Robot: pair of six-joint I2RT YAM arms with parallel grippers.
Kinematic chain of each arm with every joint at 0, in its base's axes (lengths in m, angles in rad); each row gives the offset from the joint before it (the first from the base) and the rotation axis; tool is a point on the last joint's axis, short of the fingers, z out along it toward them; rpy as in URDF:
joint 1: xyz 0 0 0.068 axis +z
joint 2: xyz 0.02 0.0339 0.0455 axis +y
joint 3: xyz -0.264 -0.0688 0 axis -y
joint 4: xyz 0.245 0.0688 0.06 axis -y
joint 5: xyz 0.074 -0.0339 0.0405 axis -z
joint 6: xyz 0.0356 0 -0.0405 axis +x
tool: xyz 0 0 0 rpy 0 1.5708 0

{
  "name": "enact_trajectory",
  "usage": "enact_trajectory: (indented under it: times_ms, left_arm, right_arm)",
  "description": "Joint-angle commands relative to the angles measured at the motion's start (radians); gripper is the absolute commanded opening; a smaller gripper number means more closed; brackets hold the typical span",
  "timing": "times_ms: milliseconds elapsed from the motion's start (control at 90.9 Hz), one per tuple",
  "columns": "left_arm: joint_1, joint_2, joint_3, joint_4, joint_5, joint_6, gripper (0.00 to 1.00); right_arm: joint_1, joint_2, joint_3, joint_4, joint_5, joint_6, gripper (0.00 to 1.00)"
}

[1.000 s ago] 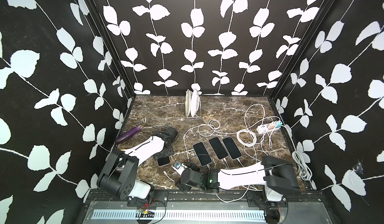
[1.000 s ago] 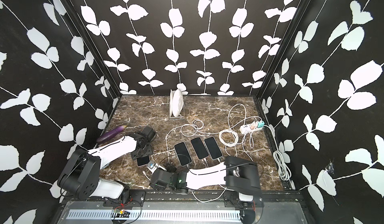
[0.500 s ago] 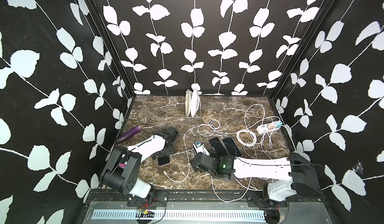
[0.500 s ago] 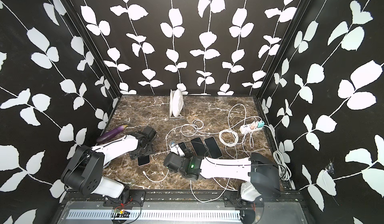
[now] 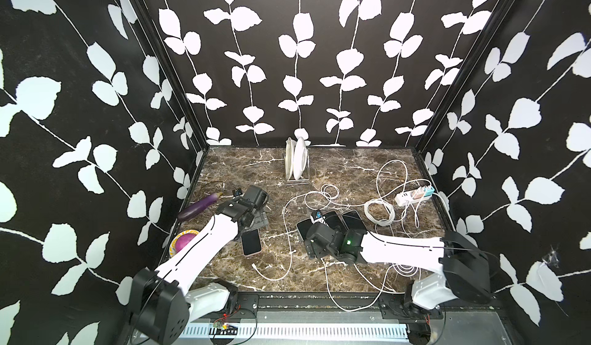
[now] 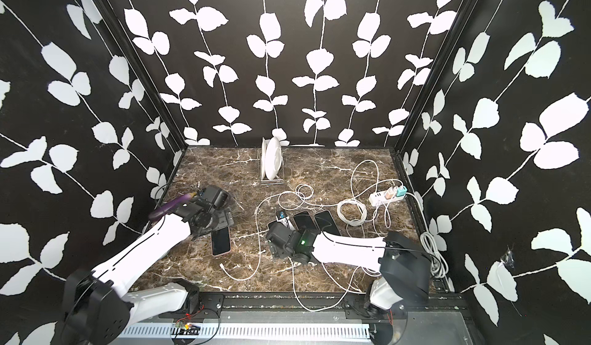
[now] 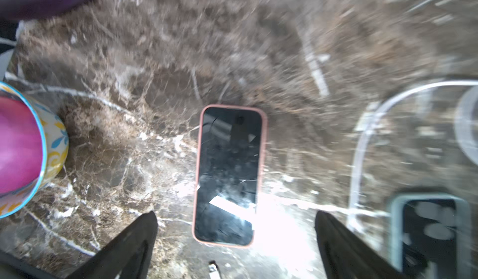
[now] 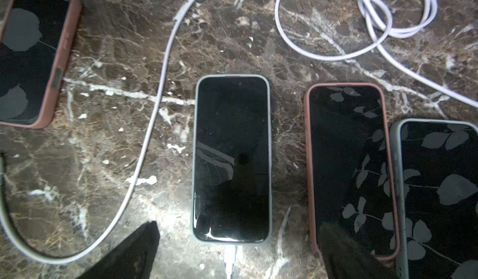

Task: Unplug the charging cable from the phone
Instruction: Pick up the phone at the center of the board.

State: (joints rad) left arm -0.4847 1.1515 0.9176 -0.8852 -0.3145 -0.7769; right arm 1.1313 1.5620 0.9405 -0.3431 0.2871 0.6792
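The right gripper [image 8: 238, 224] hangs spread wide and empty over the near end of the grey-cased phone [image 8: 231, 158]. That phone lies flat on the marble desk [image 8: 108, 140], at the end of a row of three. Its white plug [image 8: 230, 254] looks seated in the port, in line with the gap between the two fingers [image 8: 129, 254] (the cord behind it runs out of frame). I read this as the approach before the pinch, with nothing gripped yet.

The left gripper [image 7: 235, 213] is likewise spread and empty. It is well apart, above a separate pink-cased phone [image 7: 229, 174] whose port looks free, with a loose connector [image 7: 213, 266] lying just off its end.

Several things could go wrong from here:
- **Dragging:** nothing braces the grey-cased phone, so a tug on the plug would likely slide it over the smooth marble rather than free the connector.
- **Missing the plug:** the plug is small, and a descent slightly too far forward would clamp the case instead.
- **Neighbouring phone:** one finger overlaps the corner of the neighbouring pink-cased phone [image 8: 346, 166], so closing could shove or catch it.
- **Off-axis pull:** this might lever the connector in its port.
- **Snagging:** the slack white cable [image 8: 155, 104] curving alongside could catch the other finger.
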Motion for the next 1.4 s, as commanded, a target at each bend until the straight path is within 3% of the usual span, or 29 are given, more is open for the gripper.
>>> enact_trajectory:
  times_ms: [0, 132, 440, 1177, 1309, 1386]
  left_arm:
    - [-0.053, -0.038, 0.026, -0.056, 0.004, 0.024, 0.95]
    - [-0.101, -0.094, 0.001, -0.032, 0.014, 0.025, 0.92]
    - [-0.107, -0.211, -0.068, 0.03, 0.037, 0.042, 0.9]
    - [-0.107, -0.208, -0.112, 0.08, 0.063, 0.043, 0.9]
    - [-0.107, -0.209, -0.116, 0.085, 0.067, 0.041, 0.89]
    - [-0.106, -0.21, -0.12, 0.089, 0.071, 0.041, 0.89]
  right_arm:
    - [-0.041, 0.077, 0.076, -0.019, -0.093, -0.028, 0.99]
    - [-0.055, 0.168, 0.173, -0.118, -0.12, -0.062, 0.99]
    - [-0.075, 0.279, 0.296, -0.231, -0.156, -0.103, 0.99]
    - [-0.101, 0.398, 0.359, -0.271, -0.209, -0.144, 0.99]
    - [-0.103, 0.4, 0.348, -0.275, -0.221, -0.137, 0.97]
    - [-0.103, 0.399, 0.335, -0.266, -0.24, -0.131, 0.88]
